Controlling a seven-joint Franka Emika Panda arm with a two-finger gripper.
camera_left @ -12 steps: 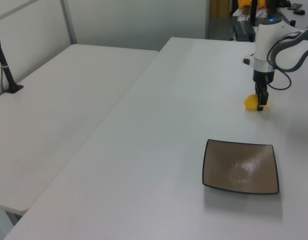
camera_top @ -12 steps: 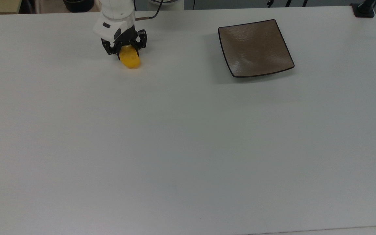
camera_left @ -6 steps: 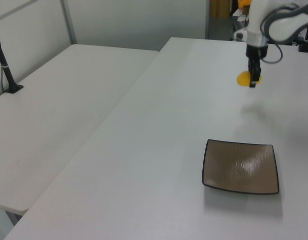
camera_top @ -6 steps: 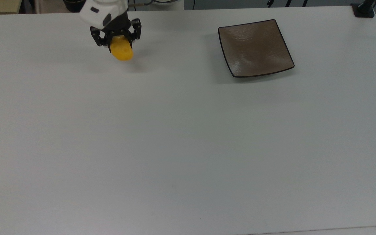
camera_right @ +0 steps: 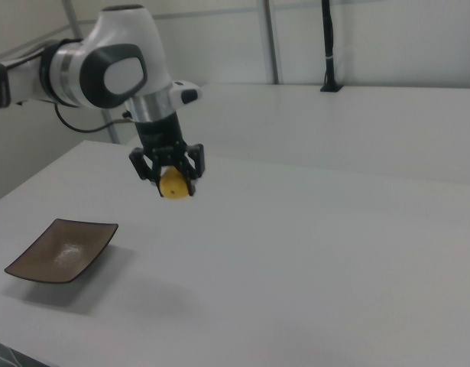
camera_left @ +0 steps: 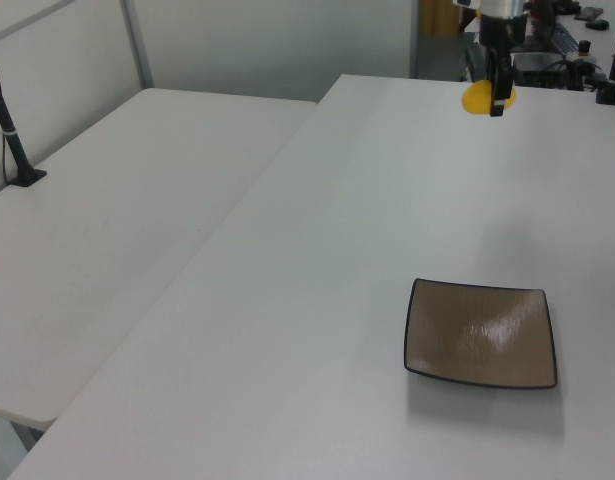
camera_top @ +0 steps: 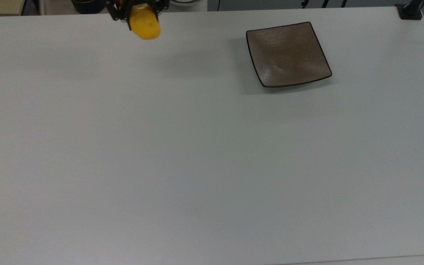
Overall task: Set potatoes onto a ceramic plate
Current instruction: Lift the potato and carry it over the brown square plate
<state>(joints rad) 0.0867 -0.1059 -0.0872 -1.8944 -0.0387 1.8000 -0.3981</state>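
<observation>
Nearest in the left view: bare white table point(camera_left: 287, 300), then the ceramic plate point(camera_left: 480, 333), square, brown-grey and glossy with a thin dark rim, flat on the table and with nothing on it. Same plate in the top view point(camera_top: 288, 53) toward the top view's right, and in the right view point(camera_right: 61, 250) at the right view's lower left. Farther back, well apart from the plate: the potato point(camera_left: 477, 98), a small bright yellow oval, lifted clear of the table with a faint shadow below. Pinched from both sides by the black fingers of the claw point(camera_right: 172, 183), closed onto the potato point(camera_right: 172, 185) and pointing straight down. In the top view, claw point(camera_top: 140, 11) and potato point(camera_top: 145, 23) at the upper edge, toward the top view's left. Behind the claw, white arm point(camera_right: 105, 61) reaching in from the right view's left.
</observation>
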